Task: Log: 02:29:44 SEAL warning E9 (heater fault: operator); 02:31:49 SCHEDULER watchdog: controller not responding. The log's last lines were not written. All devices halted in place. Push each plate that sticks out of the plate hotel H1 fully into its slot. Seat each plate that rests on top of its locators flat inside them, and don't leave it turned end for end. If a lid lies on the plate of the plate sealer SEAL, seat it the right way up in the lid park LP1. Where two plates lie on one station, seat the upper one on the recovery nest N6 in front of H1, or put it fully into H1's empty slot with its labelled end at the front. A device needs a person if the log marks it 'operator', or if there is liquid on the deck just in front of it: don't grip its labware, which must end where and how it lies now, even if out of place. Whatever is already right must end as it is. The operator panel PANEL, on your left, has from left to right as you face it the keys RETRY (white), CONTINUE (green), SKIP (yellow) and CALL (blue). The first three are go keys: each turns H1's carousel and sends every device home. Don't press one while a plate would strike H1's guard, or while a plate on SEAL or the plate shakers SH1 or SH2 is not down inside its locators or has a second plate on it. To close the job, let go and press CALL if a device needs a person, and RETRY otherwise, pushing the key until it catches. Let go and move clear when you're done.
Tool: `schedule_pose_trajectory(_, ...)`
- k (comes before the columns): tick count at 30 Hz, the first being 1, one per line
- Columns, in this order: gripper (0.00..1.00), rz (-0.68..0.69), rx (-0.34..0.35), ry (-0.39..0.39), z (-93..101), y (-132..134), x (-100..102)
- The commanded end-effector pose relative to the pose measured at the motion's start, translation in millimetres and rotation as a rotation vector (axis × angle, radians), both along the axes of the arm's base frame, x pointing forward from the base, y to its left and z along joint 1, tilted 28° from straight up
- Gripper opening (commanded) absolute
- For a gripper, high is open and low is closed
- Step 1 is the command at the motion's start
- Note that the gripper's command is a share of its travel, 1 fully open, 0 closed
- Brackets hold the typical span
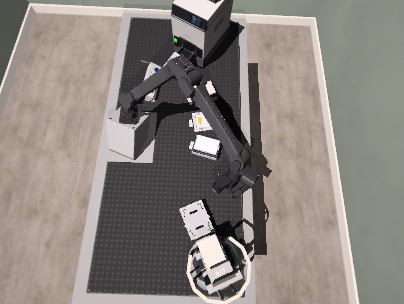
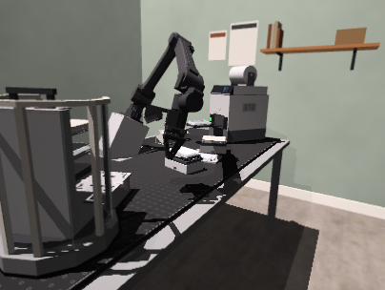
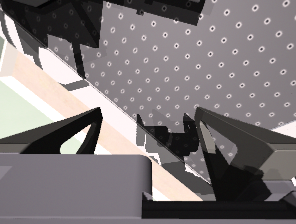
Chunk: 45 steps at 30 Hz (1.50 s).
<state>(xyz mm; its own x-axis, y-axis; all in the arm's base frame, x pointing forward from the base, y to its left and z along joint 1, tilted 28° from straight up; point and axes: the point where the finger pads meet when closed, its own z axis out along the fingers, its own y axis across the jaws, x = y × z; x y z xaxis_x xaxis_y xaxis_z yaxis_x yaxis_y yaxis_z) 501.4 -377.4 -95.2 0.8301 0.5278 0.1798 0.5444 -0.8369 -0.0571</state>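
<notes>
A: What did the deck look like around the plate hotel H1 [image 1: 192,280]?

B: H1 was a round carousel with a pale ring guard and thin upright posts, standing at the near end of the dark perforated deck [image 1: 140,210]. A white plate [image 1: 214,251] stuck out of a slot in its side. Just beyond the hotel sat the recovery nest N6 [image 1: 197,217], a flat pale square with small locator marks.

A: And the gripper?

B: The gripper [image 1: 220,186] hung farther up the deck from H1, near the deck's right edge. Its dark wedge-shaped fingers stood wide apart with nothing between them; the wrist view showed only dotted deck surface and the pale table edge under them.

A: What else lay beyond it?

B: A white rectangular plate [image 1: 207,145] on a low station, and past that a second station with a yellow spot [image 1: 199,120] on its top. I couldn't tell whether that spot was liquid or a label. At the far end from H1 stood the boxy grey sealer SEAL [image 1: 200,25], with a green light on its front. The slanted panel PANEL [image 1: 152,75] sat left of the arm, mostly hidden by it.

A: Room to move?

B: The deck left of N6 showed bare perforated matting.
</notes>
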Motion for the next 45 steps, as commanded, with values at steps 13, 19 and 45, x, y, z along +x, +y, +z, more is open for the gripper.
schedule_pose_trajectory(13,1.0,-0.004,-0.008,-0.009,6.0,-4.7,1.4)
schedule_pose_trajectory(19,1.0,-0.005,-0.028,-0.033,18.6,-6.5,2.2)
schedule_pose_trajectory(45,1.0,-0.008,-0.029,-0.033,21.3,17.9,-40.0)
